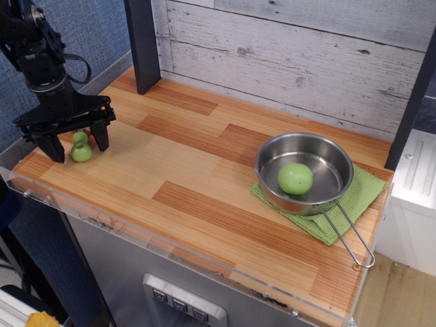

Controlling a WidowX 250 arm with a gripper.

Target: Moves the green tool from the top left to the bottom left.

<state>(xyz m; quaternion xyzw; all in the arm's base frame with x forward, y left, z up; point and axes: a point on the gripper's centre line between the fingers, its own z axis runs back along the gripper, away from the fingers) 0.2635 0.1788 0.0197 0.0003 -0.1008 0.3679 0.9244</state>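
The green tool (81,148) lies on the wooden counter (204,184) near its left front corner. Only its light-green two-knob handle shows; the grey head is hidden behind the gripper. My black gripper (77,147) hangs just above it with its fingers spread wide, one on each side of the handle and apart from it. It is open and holds nothing.
A steel pan (304,172) with a wire handle sits on a green cloth (357,197) at the right, with a plain green ball (295,178) inside. A dark post (142,44) stands at the back left. A plank wall runs along the back.
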